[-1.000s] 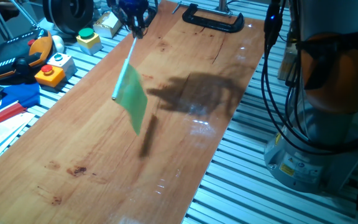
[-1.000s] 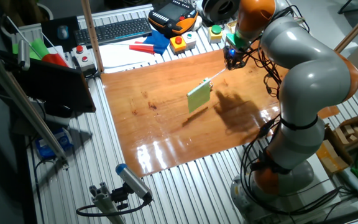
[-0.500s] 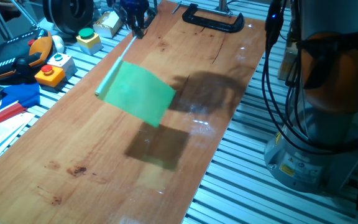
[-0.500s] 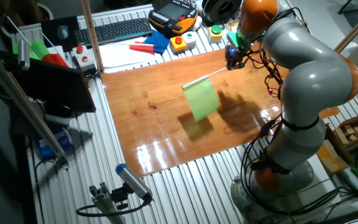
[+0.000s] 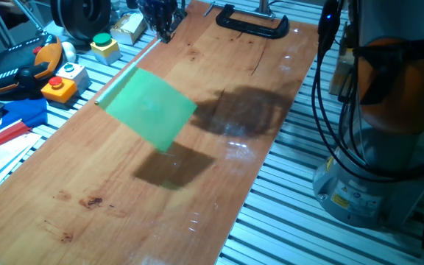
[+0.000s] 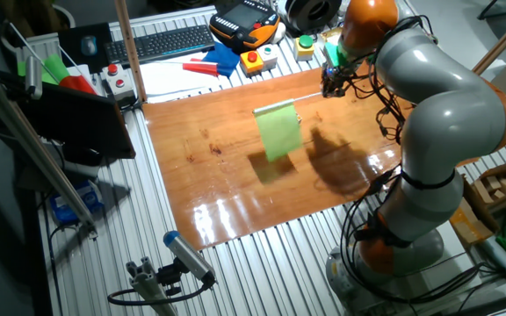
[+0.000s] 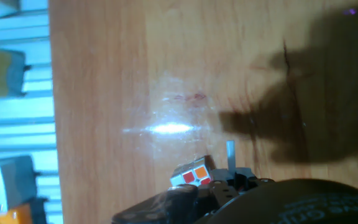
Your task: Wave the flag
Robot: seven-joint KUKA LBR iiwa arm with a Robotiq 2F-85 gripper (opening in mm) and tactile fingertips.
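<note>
End effector (image 5: 160,22) clamped on stick end of flag (image 5: 149,109), near 12 o'clock on counter (image 5: 87,177). Green sheet aloft mid-counter, clear of wood, shadow beneath. Judged light, floppy sheet, stiff thin stick; best held at bare stick end.

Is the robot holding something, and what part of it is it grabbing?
Yes. The end effector holds the flag by the far end of its thin stick, and the green sheet hangs in the air above the wooden table.
</note>
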